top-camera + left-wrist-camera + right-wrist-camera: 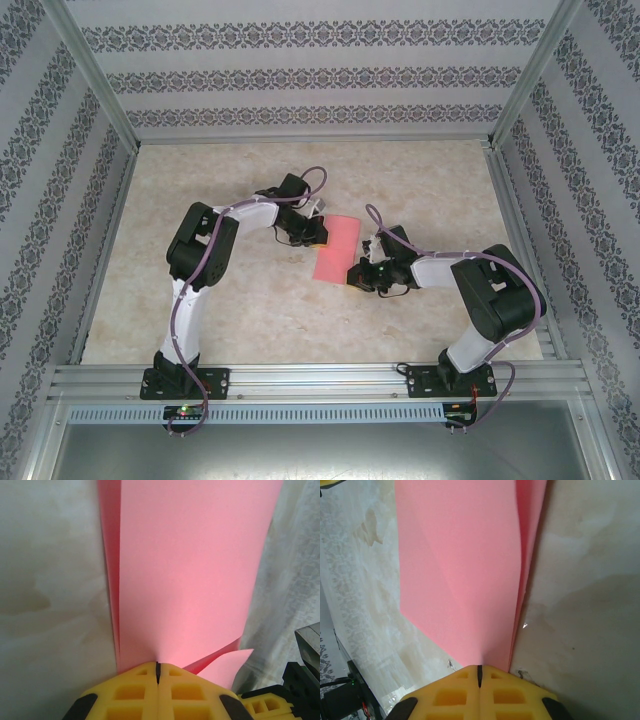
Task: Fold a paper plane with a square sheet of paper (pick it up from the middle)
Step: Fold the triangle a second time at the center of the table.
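The square sheet of paper is pink-red and folded lengthwise into a narrow band, lying mid-table between my two grippers. My left gripper is shut on the middle of its left edge. In the left wrist view the yellow jaws meet on the paper, whose layers part along the left edge, with a slanted flap at the lower right. My right gripper is shut on the near-right end. In the right wrist view it pinches the paper, whose stacked layers show on the right. The paper plane is not yet made.
The pale marbled tabletop is bounded by aluminium rails at the front and along both sides, with patterned walls behind. The right gripper's yellow finger shows at the lower right of the left wrist view.
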